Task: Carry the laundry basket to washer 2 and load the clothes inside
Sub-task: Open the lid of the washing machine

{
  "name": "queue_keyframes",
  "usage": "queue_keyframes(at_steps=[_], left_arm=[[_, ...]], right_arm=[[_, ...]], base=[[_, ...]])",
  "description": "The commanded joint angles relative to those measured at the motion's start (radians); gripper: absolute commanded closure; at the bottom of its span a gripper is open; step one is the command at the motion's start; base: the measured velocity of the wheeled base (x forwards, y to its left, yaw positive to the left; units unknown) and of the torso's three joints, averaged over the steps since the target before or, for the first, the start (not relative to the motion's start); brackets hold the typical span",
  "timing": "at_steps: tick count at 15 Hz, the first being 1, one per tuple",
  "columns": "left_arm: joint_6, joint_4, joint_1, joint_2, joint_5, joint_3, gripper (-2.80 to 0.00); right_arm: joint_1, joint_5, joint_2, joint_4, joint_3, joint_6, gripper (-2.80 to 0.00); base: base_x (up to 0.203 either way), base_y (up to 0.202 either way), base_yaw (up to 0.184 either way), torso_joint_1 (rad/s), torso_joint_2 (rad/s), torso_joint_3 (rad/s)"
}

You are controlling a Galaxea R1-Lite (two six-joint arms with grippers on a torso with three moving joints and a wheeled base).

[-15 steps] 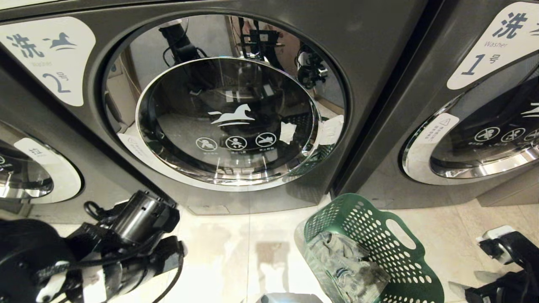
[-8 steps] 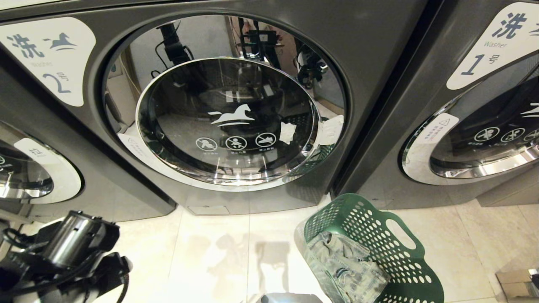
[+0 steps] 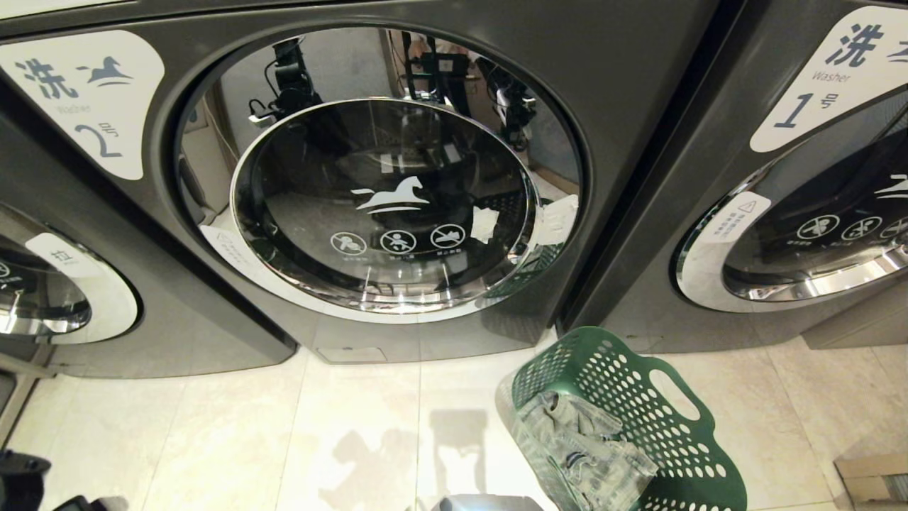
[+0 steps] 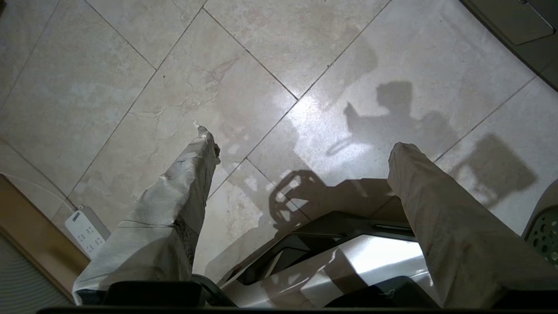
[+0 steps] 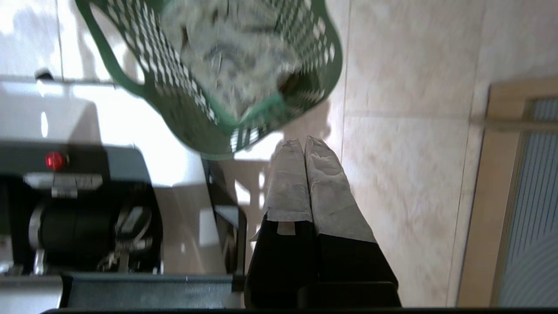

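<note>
The basket (image 3: 631, 419) is set on the floor by washer 2 (image 3: 383, 177), clothes (image 3: 582, 447) inside. The door is shut. The left claw (image 4: 301, 144) is held wide open; the right claw (image 5: 304, 150) is closed, empty. Next, the door likely needs opening.

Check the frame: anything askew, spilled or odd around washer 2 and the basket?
Nothing spilled. The green laundry basket sits on the floor tiles before the gap between the washers, right of washer 2's door, and stands upright, clothes bunched against one wall. The door is closed. Pale tape-like patches mark its right rim.
</note>
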Motion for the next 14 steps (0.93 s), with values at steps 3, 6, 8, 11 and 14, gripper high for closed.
queue_keyframes(at_steps=[3,6,8,11,14], left_arm=[[0.000,0.002,0.013,-0.086,0.004,0.013,-2.80],[0.029,0.014,0.011,-0.148,0.004,0.023,-2.80],[0.085,0.004,0.009,-0.173,0.011,0.043,-2.80],[0.245,-0.032,0.004,-0.263,0.017,0.012,-2.80],[0.496,-0.062,0.108,-0.342,-0.254,-0.010,-2.80]], right_arm=[[0.000,-0.001,-0.163,0.019,-0.007,0.021,0.00],[0.000,-0.002,-0.163,0.019,-0.007,0.021,0.00],[0.000,-0.001,-0.163,0.019,-0.007,0.021,0.00],[0.000,-0.001,-0.163,0.019,-0.007,0.021,0.00],[0.000,-0.001,-0.163,0.019,-0.007,0.021,0.00]], base=[[0.000,0.000,0.000,0.000,0.00,0.000],[0.000,0.000,0.000,0.000,0.00,0.000],[0.000,0.000,0.000,0.000,0.00,0.000],[0.000,0.000,0.000,0.000,0.00,0.000],[0.000,0.000,0.000,0.000,0.00,0.000]])
